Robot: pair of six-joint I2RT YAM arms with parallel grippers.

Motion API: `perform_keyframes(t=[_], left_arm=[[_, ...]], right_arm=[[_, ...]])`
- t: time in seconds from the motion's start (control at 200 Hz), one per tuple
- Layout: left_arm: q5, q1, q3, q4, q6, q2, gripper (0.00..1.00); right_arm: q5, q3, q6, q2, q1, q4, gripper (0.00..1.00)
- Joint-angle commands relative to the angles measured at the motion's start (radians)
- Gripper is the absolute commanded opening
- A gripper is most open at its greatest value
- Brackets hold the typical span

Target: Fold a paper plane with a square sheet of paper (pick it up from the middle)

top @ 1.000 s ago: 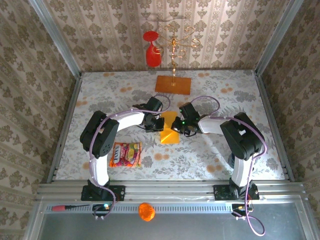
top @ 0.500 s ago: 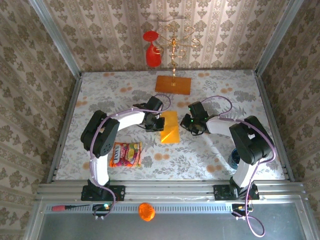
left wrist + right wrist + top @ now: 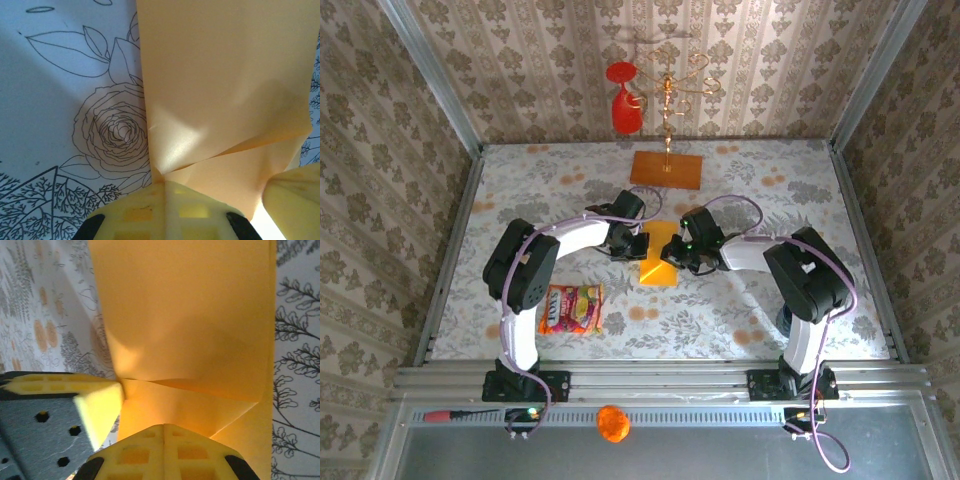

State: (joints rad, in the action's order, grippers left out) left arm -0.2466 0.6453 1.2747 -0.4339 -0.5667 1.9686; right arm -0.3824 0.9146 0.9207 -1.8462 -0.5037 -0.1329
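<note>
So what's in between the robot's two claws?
The yellow-orange paper, partly folded, lies between the left gripper and the right gripper. The top view shows that, and both wrist views show it at the closed fingers.

square sheet of paper (image 3: 658,272): was plain yellow-orange
tablecloth (image 3: 540,200): was white, with grey flower outlines and orange blossoms
walls (image 3: 520,70): were beige damask in stripes
snack packet (image 3: 572,308): was printed multicoloured
board (image 3: 666,169): was brownish-orange
glass (image 3: 623,100): was red
</note>
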Motion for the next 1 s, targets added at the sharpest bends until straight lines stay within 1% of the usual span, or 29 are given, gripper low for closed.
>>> perform_keyframes(t=[0.0, 0.11, 0.17, 0.33, 0.48, 0.58, 0.65, 0.83, 0.995], left_arm=[[0.026, -0.013, -0.001, -0.031, 0.027, 0.055, 0.0], [0.02, -0.013, 0.004, -0.029, 0.027, 0.046, 0.0], [0.017, -0.013, 0.006, -0.025, 0.027, 0.033, 0.0], [-0.019, -0.015, -0.024, 0.038, 0.021, -0.077, 0.0], [-0.081, -0.007, -0.076, 0.102, -0.007, -0.182, 0.14], [-0.118, 0.014, -0.109, 0.123, -0.015, -0.213, 0.18], [-0.147, 0.027, -0.128, 0.129, -0.035, -0.209, 0.16], [-0.184, 0.045, -0.169, 0.16, -0.078, -0.172, 0.0], [-0.204, 0.047, -0.184, 0.162, -0.083, -0.149, 0.0]], right_arm=[[-0.031, 0.006, 0.022, -0.039, 0.0, -0.025, 0.0], [-0.016, 0.004, 0.035, -0.056, 0.0, -0.007, 0.0], [0.015, 0.002, 0.042, -0.058, 0.0, 0.031, 0.0], [0.091, -0.012, 0.046, -0.054, 0.001, 0.131, 0.0], [0.115, -0.004, 0.039, -0.055, 0.001, 0.189, 0.0], [0.121, 0.004, 0.033, -0.054, 0.001, 0.212, 0.0], [0.125, 0.009, 0.03, -0.056, 0.0, 0.23, 0.0], [0.122, 0.014, 0.034, -0.061, 0.001, 0.243, 0.0], [0.107, 0.018, 0.041, -0.068, 0.0, 0.24, 0.0]])
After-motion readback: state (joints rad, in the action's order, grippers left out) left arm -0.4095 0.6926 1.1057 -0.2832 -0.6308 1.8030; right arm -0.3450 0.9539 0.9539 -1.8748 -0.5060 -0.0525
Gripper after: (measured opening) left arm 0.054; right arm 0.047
